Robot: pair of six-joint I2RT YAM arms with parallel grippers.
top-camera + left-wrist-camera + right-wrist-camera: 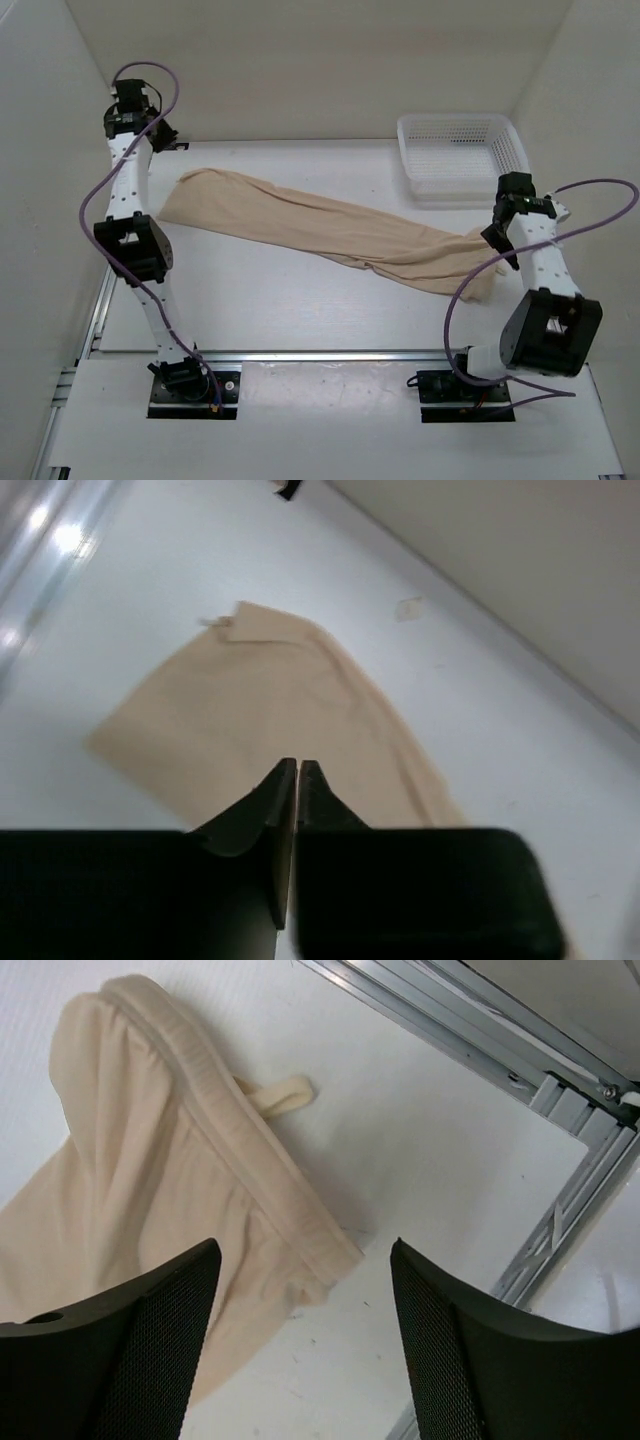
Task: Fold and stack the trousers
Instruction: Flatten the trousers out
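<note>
The light beige trousers (pixel 330 225) lie stretched out flat across the table, running from back left to front right. Their leg end (pixel 250 700) shows under my left gripper (pixel 298 765), which hangs above it with its jaws nearly together and nothing between them. In the top view this gripper (pixel 165 135) sits at the back left, just beyond the cloth's end. My right gripper (pixel 305 1245) is open above the ribbed waistband (pixel 250 1160), with the band's end and some bare table showing between its fingers. From above, the right gripper (pixel 500 245) stands at the cloth's right end.
A white mesh basket (pixel 460 155) stands at the back right, close behind the right arm. An aluminium rail (pixel 560 1230) runs along the table's near edge. White walls close in the table on three sides.
</note>
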